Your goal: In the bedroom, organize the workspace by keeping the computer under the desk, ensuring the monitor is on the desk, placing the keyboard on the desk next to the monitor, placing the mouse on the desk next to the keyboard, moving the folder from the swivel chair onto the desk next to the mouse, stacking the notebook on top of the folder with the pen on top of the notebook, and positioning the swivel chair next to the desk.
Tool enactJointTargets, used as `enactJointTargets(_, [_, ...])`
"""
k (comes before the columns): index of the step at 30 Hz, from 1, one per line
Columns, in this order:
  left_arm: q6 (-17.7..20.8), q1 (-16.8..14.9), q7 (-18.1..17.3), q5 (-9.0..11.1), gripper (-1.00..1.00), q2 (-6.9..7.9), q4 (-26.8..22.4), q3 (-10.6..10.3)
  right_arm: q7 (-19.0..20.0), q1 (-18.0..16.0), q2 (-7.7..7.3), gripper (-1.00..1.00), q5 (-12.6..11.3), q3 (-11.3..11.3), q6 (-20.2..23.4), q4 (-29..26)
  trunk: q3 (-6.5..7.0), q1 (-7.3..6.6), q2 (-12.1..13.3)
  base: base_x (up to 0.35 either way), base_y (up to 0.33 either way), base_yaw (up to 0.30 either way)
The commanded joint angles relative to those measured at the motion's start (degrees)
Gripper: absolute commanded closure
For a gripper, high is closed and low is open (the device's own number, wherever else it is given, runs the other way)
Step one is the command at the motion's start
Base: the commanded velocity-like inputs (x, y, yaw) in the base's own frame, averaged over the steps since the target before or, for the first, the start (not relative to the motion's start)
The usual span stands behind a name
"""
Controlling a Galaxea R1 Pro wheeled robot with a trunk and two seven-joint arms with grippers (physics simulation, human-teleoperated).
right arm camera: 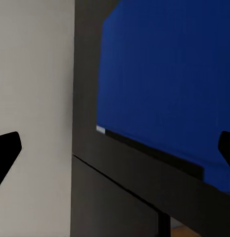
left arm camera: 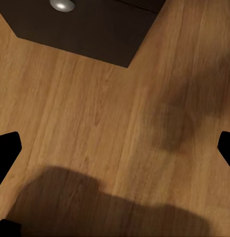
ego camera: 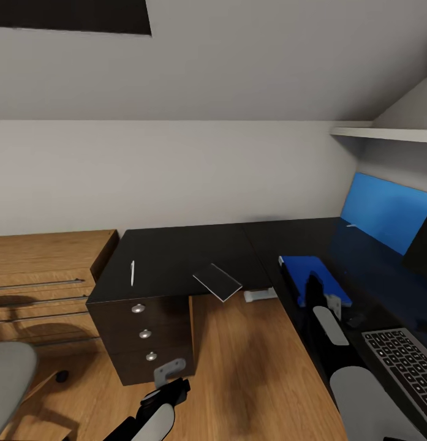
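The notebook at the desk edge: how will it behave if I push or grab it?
The notebook looks thin, flat and stiff, so probably light. One corner overhangs the edge of the glossy desk, so a push could well slide it off. Lying flat, it offers little to pinch; the overhanging corner may suit a claw best.

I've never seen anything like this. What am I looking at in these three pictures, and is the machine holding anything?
These are simulator renders from a two-armed wheeled robot. The big picture comes from its head camera, looking down at a black desk. On it lie a blue folder, a grey notebook hanging over the edge, a thin pen and a keyboard. The other two come from cameras at its wrists. The left gripper hangs open over the wooden floor; the right gripper is open above the folder. Neither holds anything.
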Motion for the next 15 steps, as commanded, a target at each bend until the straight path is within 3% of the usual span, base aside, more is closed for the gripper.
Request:
enactJointTargets(1, [0.24,-0.07,0.35,0.11,-1.00,0.05,0.05,-0.13,-0.18,0.39,0.04,-1.00,-0.58,0.10,-0.29,-1.41,-0.06,0.00,-0.03,0.000,0.000,0.000])
enactJointTargets(11, [0.24,-0.07,0.35,0.03,-1.00,0.07,0.28,-0.10,-1.67,5.98,0.39,-1.00,-0.72,0.15,-0.31,-11.53,-0.06,0.00,-0.03,0.000,0.000,0.000])
enactJointTargets(15, [0.24,-0.07,0.35,0.00,-1.00,0.11,0.28,-0.02,-2.03,6.52,0.43,-1.00,-0.73,0.18,-0.31,-12.47,-0.06,0.00,-0.03,0.000,0.000,0.000])
